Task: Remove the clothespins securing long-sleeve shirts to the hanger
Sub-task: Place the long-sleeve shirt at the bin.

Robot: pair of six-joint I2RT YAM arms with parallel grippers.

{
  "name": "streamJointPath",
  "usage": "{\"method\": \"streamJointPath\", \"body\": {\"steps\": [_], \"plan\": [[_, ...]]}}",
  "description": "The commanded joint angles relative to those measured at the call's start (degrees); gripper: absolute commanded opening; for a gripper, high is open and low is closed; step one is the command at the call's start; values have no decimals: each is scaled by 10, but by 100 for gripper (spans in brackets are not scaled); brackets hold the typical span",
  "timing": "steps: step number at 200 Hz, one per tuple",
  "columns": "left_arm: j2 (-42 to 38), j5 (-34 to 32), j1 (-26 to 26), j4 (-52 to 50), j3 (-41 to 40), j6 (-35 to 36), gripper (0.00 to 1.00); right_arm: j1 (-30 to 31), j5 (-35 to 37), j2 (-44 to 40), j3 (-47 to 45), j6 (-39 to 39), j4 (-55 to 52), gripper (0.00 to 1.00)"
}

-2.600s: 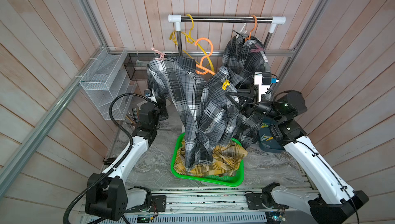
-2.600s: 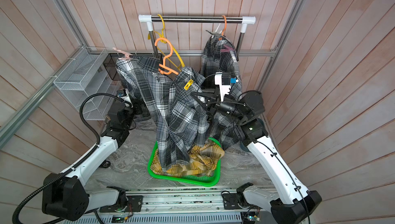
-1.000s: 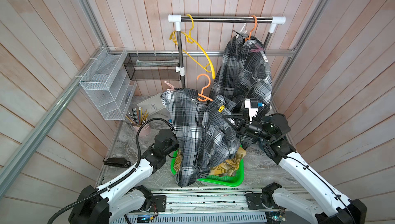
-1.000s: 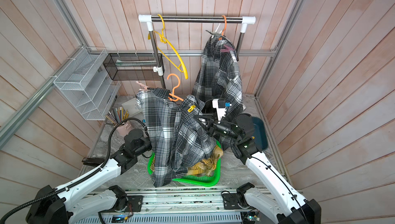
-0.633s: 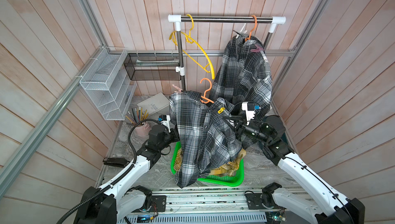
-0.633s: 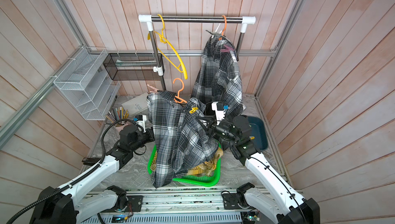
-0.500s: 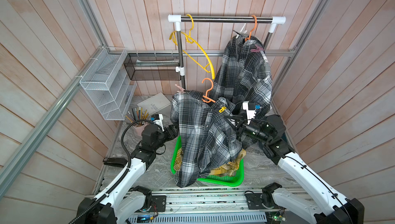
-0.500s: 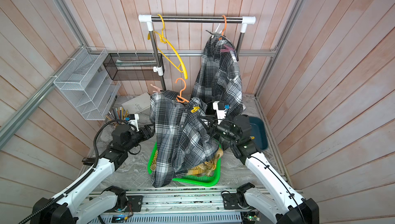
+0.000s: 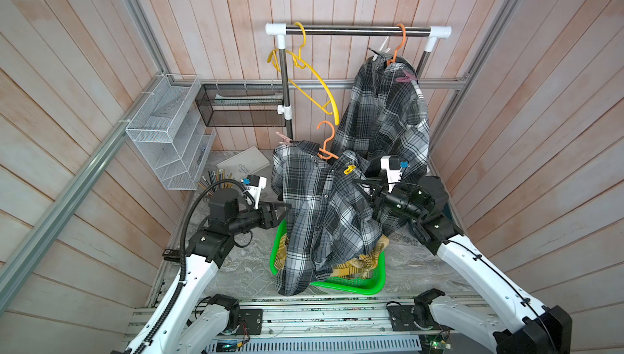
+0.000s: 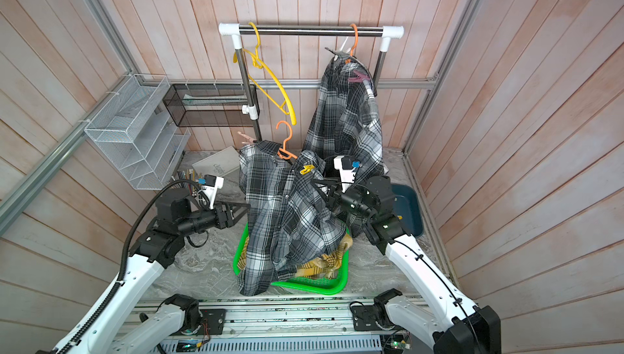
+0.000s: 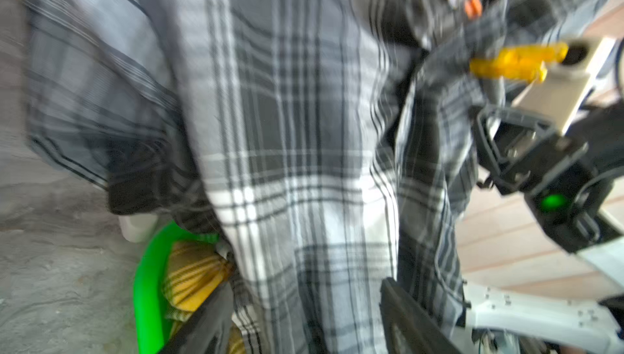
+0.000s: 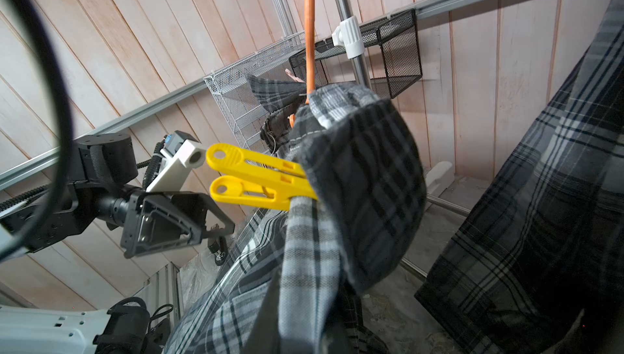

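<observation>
Above the marbled tabletop (image 9: 243, 268), left pincer (image 9: 283, 214) gapes; right pincer (image 9: 368, 194) clamps the checked shirt (image 9: 317, 207).

yellow clothespin (image 12: 263, 195), grey-black plaid shirt (image 9: 320, 207), green basket (image 9: 351, 290)

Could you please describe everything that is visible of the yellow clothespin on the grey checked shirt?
The yellow clothespin is a small peg of bright, smooth plastic: two flat arms, each with a round hole at its handle end. Its jaws are closed on a bunched fold of the grey checked shirt, near the orange hanger. The handle ends stick out free; nothing touches them. Whether it also bites the hanger under the cloth cannot be seen.
</observation>
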Motion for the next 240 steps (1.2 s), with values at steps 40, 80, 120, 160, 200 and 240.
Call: {"method": "streamJointPath", "body": {"steps": [40, 80, 120, 160, 200, 240], "plan": [[39, -71, -138, -95, -12, 14, 75, -2, -2, 6, 36, -10, 18, 0], [83, -102, -159, -10, -2, -11, 1, -2, -13, 4, 41, -7, 27, 0], [83, -192, -159, 118, 39, -20, 0, -2, -19, -1, 58, -16, 22, 0], [96, -263, -159, 222, -4, -34, 0, -1, -31, -1, 51, -11, 27, 0], [122, -242, -159, 243, -74, -70, 14, 0, -50, -13, 19, -9, 28, 0], [90, -268, -158, 177, -86, -68, 75, 0, -50, -22, -1, -30, -8, 0]]}}
